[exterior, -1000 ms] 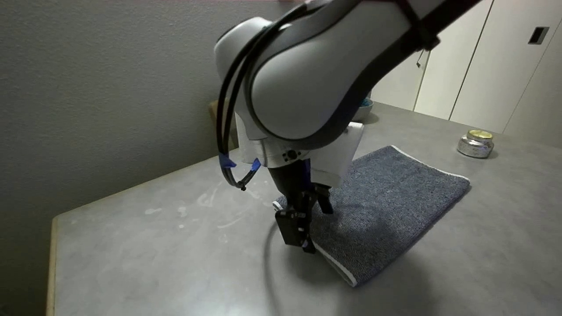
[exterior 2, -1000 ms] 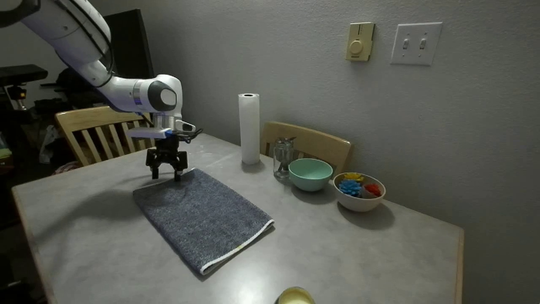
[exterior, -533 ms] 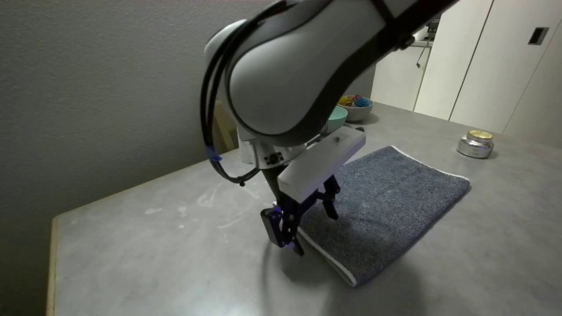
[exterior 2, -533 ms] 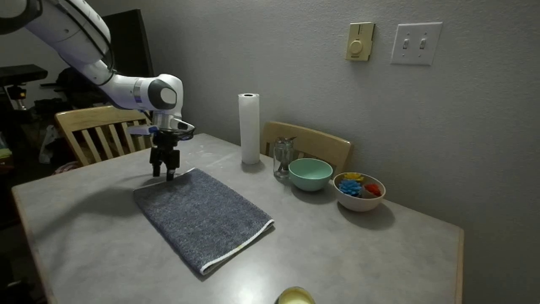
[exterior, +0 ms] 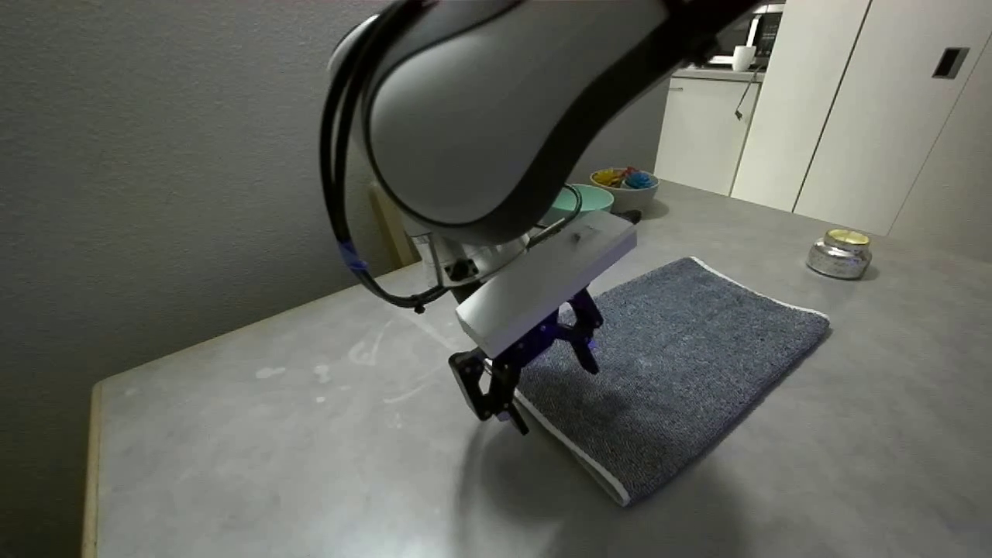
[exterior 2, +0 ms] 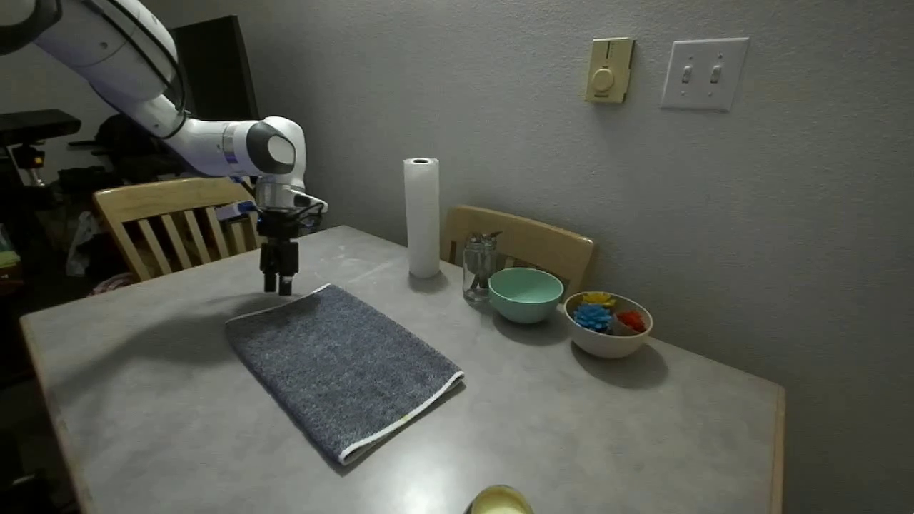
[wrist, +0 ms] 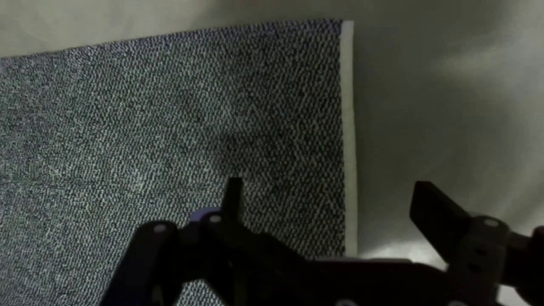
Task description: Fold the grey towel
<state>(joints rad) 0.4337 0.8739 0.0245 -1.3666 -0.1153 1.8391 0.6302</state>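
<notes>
The grey towel (exterior: 690, 349) lies flat on the table in both exterior views (exterior 2: 350, 371), dark side up, with thin white edging at two opposite ends. At one end the edging looks doubled, with layers slightly apart. My gripper (exterior: 559, 400) is open and empty, pointing down just above the towel's end near the chair, also in an exterior view (exterior 2: 277, 290). In the wrist view the gripper (wrist: 327, 182) straddles the white edge: one finger is over the towel (wrist: 170, 127), the other over bare table. The towel's underside is hidden.
A paper-towel roll (exterior 2: 422, 218), a glass jar with utensils (exterior 2: 478, 268), a green bowl (exterior 2: 525, 296) and a white bowl (exterior 2: 607, 335) with coloured items stand along the wall side. A silver candle jar (exterior: 840, 254) stands beyond the towel. Wooden chairs (exterior 2: 178, 196) border the table.
My gripper has turned about its vertical axis, so its fingers now lie across the towel's end edge. It has also risen slightly. The towel has not moved.
</notes>
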